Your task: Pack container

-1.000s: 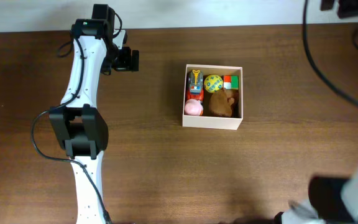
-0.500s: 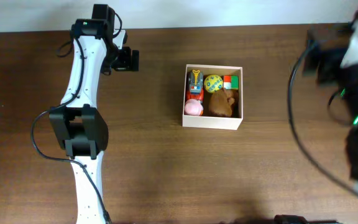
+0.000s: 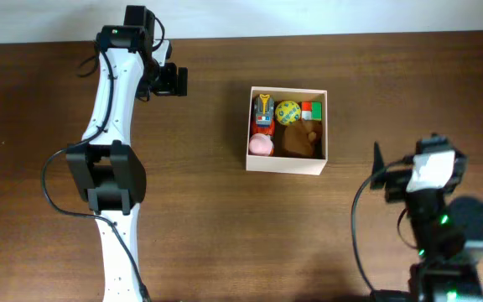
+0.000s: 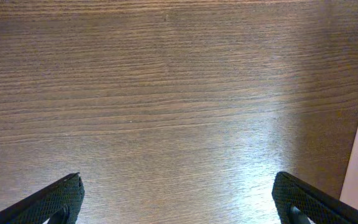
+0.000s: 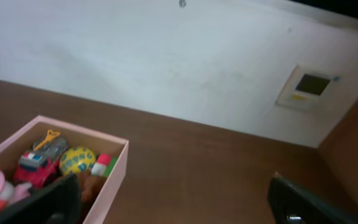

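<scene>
A small square open-topped container (image 3: 285, 164), with thin white outer walls and a tan cardboard inside, sits on the dark brown wooden table (image 3: 225, 226). It is about midway along the table's width and nearer the far edge than the near one.

Five toys lie inside it:
- A red toy truck (image 3: 263, 117) lies along the left wall.
- A pink rounded toy (image 3: 261, 146) is in the near left corner, just below the truck.
- A yellow ball with green spots (image 3: 288, 111) rests against the far wall.
- A small red, green and white block (image 3: 311, 111) is in the far right corner, beside the ball.
- A brown plush toy (image 3: 300, 140) fills the near right part.

The left gripper (image 3: 181, 81) hovers near the table's far edge, left of the container and well apart from it. Its jaws are spread wide with only bare wood between them, as the left wrist view shows.

The right gripper (image 3: 381, 170) hangs to the right of the container, toward the near edge, and does not touch it. Its jaws are also wide apart and hold nothing. In the right wrist view the container's corner and several toys lie at lower left, with a white wall (image 5: 135, 56) behind the table.
</scene>
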